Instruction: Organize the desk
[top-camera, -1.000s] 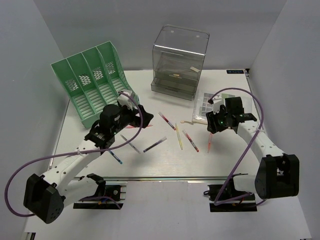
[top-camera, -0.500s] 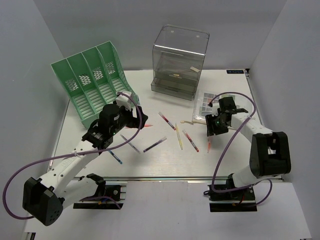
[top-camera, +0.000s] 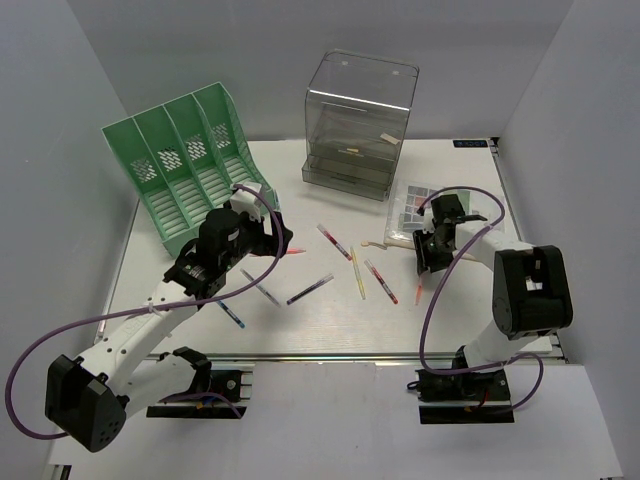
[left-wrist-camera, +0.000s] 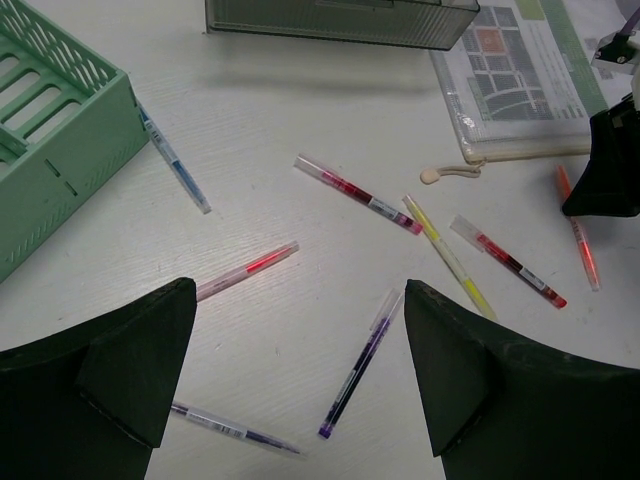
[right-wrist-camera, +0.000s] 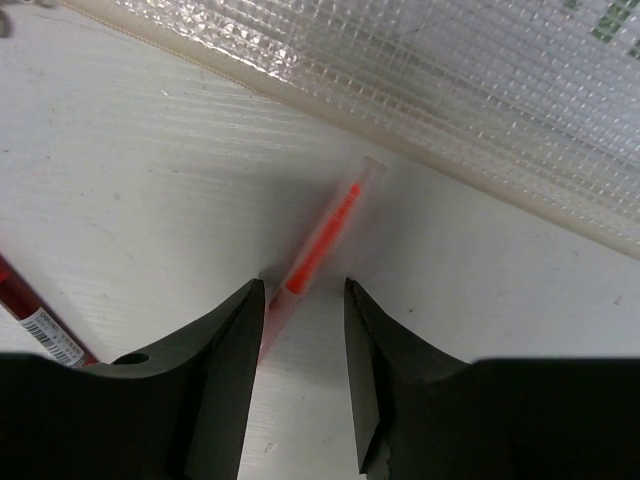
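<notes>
Right pincer (right-wrist-camera: 302, 290), spread astride the orange pen (right-wrist-camera: 330, 225) beside the mesh pouch (right-wrist-camera: 450, 80), should close squarely, low to the surface (right-wrist-camera: 120, 180)

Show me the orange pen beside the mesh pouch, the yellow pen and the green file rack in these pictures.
orange pen (right-wrist-camera: 325, 228), right wrist view, middle of its barrel.
yellow pen (left-wrist-camera: 447, 256), left wrist view, middle of its barrel.
green file rack (top-camera: 190, 152), top external view, slotted back panel.

Can read nothing: only blurred small print on a pen (right-wrist-camera: 42, 328) label and a chart (left-wrist-camera: 505, 70).
</notes>
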